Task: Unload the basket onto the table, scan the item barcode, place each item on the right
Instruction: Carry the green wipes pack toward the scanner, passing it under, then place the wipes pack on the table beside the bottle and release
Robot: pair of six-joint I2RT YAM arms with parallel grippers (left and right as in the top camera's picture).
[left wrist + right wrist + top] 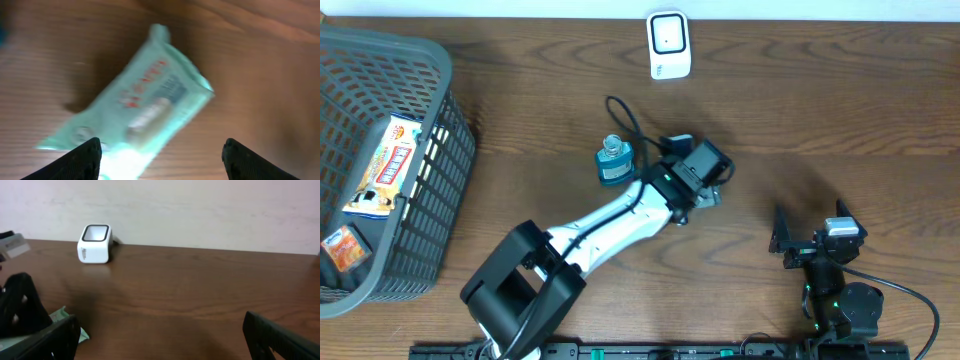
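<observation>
Left tool [162, 161]: fingers spread wide. 1 dark fingertip sits at each lower corner of the left wrist view, neither closed on anything.

Pale green packet [145, 100]: lies flat on the counter [840, 120] under the left tool, set diagonally. Its lower end reaches down beside the tool's left fingertip. Red and blue print on its face; the view is blurred and the print is unreadable.

From overhead the packet is hidden under the left tool's head, near the counter's middle. The left arm [610, 225] stretches to that spot from the near edge.

Right tool [160, 345]: jaws apart, 2 fingers [280, 340] wide in its own view, nothing between them. It sits raised near the counter's near right side, well apart from the left tool. 1 green corner of the packet shows at the left of the right wrist view.

White scanner [669, 45]: stands at the far edge of the counter, well apart from the packet.

Teal bottle [613, 160]: upright, just beside the left tool's head, on the basket side. A black cable [625, 118] loops behind it.

Grey basket [440, 200]: far left, holding an orange and white carton [388, 165] and 1 smaller orange pack.
</observation>
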